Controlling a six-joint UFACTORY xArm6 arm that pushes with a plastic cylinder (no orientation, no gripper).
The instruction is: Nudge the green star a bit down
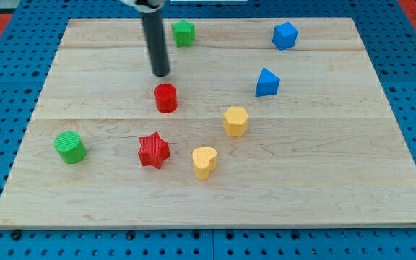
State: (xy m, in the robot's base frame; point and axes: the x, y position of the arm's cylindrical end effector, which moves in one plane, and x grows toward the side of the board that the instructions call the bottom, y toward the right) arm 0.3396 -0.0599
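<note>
Your tip (162, 74) sits below and left of the green star (183, 32) near the bench (338, 180) top edge, just above the red cylinder (165, 97); no fingers here, bare rod holding nothing, so get above the star first.

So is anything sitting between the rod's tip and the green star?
No. In the camera view, only bare wood separates my tip from the green star, which sits up and to the view's right of it.

my tip (162, 73) lower left of green star (183, 32), above red cylinder (165, 97)
</note>
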